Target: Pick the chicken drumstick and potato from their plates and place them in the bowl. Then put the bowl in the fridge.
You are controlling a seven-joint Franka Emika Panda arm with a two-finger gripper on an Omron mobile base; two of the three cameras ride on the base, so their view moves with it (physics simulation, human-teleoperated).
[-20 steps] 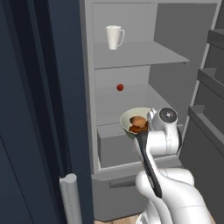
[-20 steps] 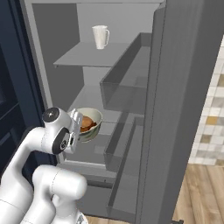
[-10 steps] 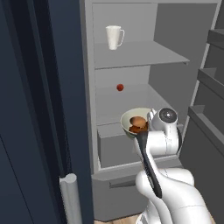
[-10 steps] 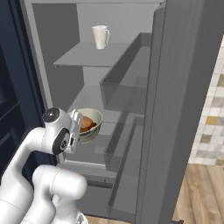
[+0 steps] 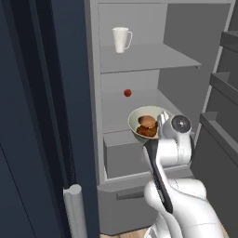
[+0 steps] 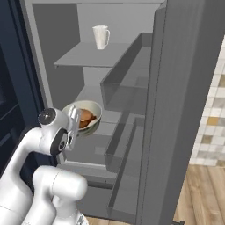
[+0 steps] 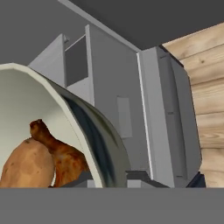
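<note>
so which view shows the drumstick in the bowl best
The hand view: the chicken drumstick is large and close, lying against the potato inside the bowl. In the left base view it is a small dark patch below the potato; in the right base view it is barely distinguishable.

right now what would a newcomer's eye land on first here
Probably the bowl held up by the hand in front of the open fridge, with the potato and chicken drumstick lying together inside it. Next, the white mug standing alone on the top shelf, and a small red thing on the shelf below it.
</note>
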